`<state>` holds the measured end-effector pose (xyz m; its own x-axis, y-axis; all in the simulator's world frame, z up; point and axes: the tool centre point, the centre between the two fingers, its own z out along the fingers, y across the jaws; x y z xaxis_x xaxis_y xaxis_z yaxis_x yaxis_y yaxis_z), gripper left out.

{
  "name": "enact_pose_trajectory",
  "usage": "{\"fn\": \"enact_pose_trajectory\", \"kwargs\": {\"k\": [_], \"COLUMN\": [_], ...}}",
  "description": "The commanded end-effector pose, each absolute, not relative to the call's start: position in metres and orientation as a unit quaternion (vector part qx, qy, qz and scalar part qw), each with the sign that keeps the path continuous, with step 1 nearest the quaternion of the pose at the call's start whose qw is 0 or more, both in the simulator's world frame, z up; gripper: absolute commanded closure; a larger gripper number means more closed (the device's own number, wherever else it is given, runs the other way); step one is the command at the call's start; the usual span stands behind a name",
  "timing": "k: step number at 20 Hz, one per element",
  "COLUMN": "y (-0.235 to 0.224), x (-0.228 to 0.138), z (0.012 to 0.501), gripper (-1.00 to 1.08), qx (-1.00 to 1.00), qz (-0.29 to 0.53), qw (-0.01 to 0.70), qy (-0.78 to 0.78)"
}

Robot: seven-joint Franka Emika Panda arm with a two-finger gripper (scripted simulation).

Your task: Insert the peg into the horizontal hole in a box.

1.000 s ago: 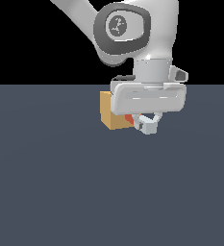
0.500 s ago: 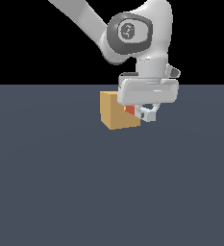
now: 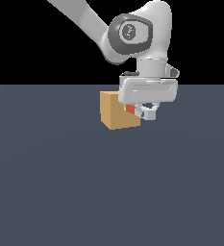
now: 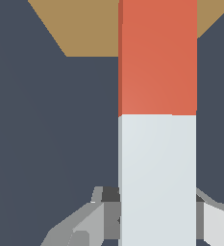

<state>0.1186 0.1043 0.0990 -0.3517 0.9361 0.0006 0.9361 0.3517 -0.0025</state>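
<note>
The tan box (image 3: 117,113) stands on the dark floor. My gripper (image 3: 145,112) hangs at its side on the exterior view's right, shut on the peg (image 3: 130,108). The peg lies level, its orange-red end pointing at the box and meeting the box's side face. In the wrist view the peg (image 4: 157,57) is orange-red at the far half and white at the half held between my fingers (image 4: 80,230), and it reaches the box (image 4: 84,26). The hole is hidden behind the peg and gripper, and I cannot tell whether the tip is inside it.
The dark grey-blue floor (image 3: 108,192) spreads all around the box. The arm's white links (image 3: 132,33) rise above the gripper toward the exterior view's upper left.
The gripper has risen a little with the peg, so the orange-red end sits higher against the box's side. The box has not moved.
</note>
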Motion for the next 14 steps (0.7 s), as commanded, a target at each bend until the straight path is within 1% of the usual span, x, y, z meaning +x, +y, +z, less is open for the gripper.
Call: {"fn": "enact_pose_trajectory", "kwargs": {"k": [1,9,14], "y": [0.105,0.108,0.130], "x": [0.120,0.118,0.109], "z": [0.101,0.101,0.101], "gripper": [1.08,1.08,1.08], "qx": [-0.568,-0.568,-0.568], "qz": [0.000,0.000,0.000], "qw": [0.000,0.000,0.000], "qy": [-0.823,-0.823,-0.823]}}
